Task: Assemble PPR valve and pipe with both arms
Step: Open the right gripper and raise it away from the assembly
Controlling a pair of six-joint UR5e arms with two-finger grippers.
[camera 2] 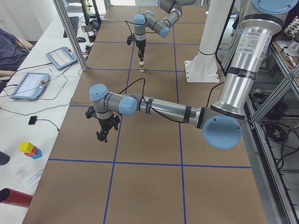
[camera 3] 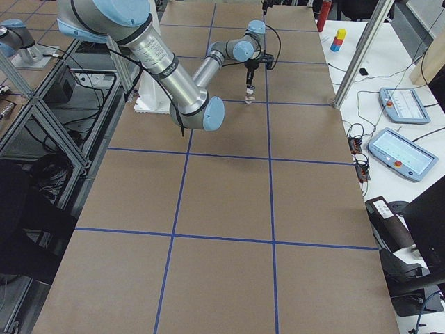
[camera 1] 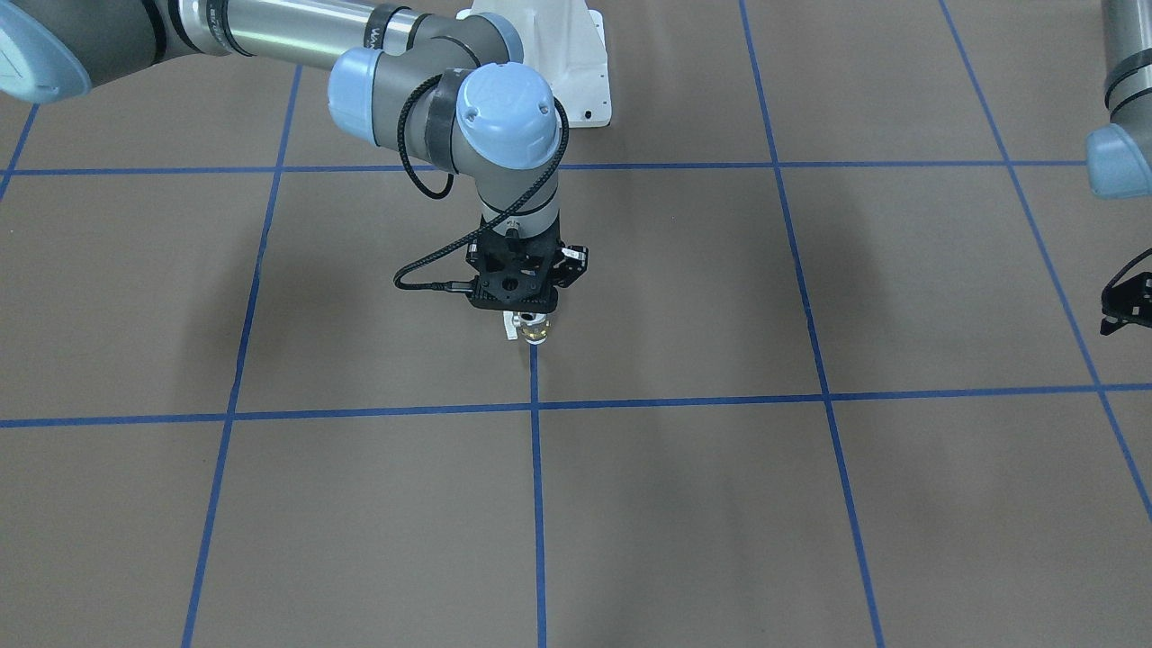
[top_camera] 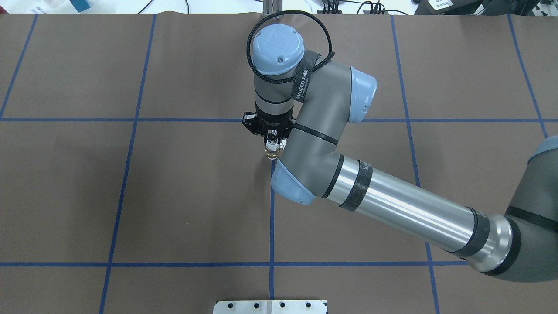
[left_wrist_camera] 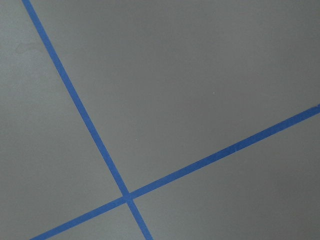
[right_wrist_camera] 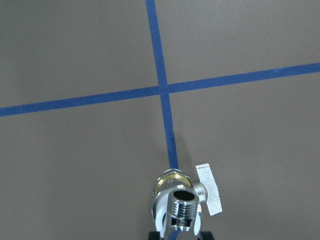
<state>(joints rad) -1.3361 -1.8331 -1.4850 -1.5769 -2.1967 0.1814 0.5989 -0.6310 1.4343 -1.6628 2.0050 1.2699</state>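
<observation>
The PPR valve stands upright on the table at a blue tape line, with its brass band and white handle tab showing. The silvery threaded pipe sits in its top end, open mouth up. My right gripper points straight down and is opening around the pipe, just above the valve. My left gripper hangs low over bare table far to the side. Only its black edge shows in the front view, but it is wide open.
Brown table cover with a blue tape grid. The white arm pedestal is behind the valve. Tablets and a metal post stand on the side bench. Coloured blocks lie near the table end.
</observation>
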